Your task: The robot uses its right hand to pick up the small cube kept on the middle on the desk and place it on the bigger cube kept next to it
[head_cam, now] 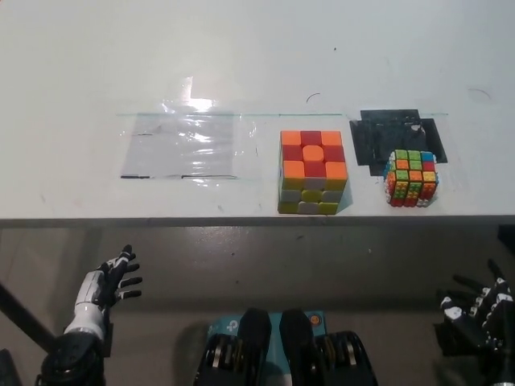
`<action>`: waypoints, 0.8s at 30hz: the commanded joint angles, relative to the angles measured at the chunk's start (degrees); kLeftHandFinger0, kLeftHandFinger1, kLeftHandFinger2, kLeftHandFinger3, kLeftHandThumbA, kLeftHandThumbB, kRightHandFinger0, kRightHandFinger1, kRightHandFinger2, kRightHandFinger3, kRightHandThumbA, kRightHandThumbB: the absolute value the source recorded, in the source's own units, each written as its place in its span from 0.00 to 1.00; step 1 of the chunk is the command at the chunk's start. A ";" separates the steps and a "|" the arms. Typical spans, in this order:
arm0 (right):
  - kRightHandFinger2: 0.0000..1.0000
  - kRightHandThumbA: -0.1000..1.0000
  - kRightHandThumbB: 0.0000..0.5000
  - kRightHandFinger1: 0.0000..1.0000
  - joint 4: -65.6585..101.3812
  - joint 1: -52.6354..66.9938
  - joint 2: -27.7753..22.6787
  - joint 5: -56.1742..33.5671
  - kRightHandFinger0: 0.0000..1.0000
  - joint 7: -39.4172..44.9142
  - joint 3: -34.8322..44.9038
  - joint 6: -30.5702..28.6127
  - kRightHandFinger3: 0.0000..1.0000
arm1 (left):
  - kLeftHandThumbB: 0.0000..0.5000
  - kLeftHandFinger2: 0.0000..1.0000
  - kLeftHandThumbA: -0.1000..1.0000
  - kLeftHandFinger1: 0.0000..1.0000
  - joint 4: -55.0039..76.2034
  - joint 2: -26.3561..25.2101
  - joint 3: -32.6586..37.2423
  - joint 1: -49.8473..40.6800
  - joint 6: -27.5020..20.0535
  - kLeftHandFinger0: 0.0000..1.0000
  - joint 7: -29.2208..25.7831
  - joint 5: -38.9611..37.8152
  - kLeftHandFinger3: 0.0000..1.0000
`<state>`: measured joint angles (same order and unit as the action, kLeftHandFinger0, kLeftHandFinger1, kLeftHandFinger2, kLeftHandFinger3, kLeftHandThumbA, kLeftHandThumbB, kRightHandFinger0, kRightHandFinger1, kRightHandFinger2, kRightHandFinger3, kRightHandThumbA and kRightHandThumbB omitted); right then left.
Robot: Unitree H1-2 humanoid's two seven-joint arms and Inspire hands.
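A white counter (241, 64) fills the upper part of the head view, its near edge running straight across above a grey floor. The bigger cube (313, 172) stands at the near edge, about the middle. The small cube (411, 178) sits just to its right, apart from it, on the near corner of a black patch (378, 143). A clear plastic sheet (183, 145) lies flat further left.

Both hands hang below the counter edge with fingers spread, holding nothing: the right hand (475, 310) at the lower right, the left hand (109, 283) resting at the lower left.

The pick has not begun. The right hand should probably rise clear of the edge, come down over the small cube and pinch opposite faces squarely, since a skewed grip could twist the layers or nudge it off the edge.
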<state>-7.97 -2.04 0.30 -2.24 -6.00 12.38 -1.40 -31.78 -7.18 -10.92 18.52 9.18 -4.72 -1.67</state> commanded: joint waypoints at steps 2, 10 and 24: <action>0.66 0.64 0.07 0.53 10.79 1.56 0.73 -3.74 0.45 -0.40 1.48 -2.01 1.00 | 0.00 0.74 0.75 0.68 0.10 -1.49 -0.47 1.09 0.79 0.64 -1.06 -0.14 0.71; 0.71 0.63 0.05 0.57 25.72 0.07 -2.02 -8.39 0.53 0.15 3.77 2.76 1.00 | 0.00 0.76 0.76 0.71 -3.25 -2.10 -0.56 0.69 -0.12 0.67 -1.07 -0.28 0.79; 0.81 0.77 0.35 0.68 34.96 -12.05 -16.99 -4.95 0.56 6.06 -2.47 11.85 1.00 | 0.00 0.79 0.79 0.74 -2.72 -2.57 0.05 -0.26 0.52 0.68 -0.87 0.35 0.79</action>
<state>27.09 -10.75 -15.01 -8.14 -2.86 12.07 8.43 -35.34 -8.39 -10.99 17.50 9.74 -4.72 -1.75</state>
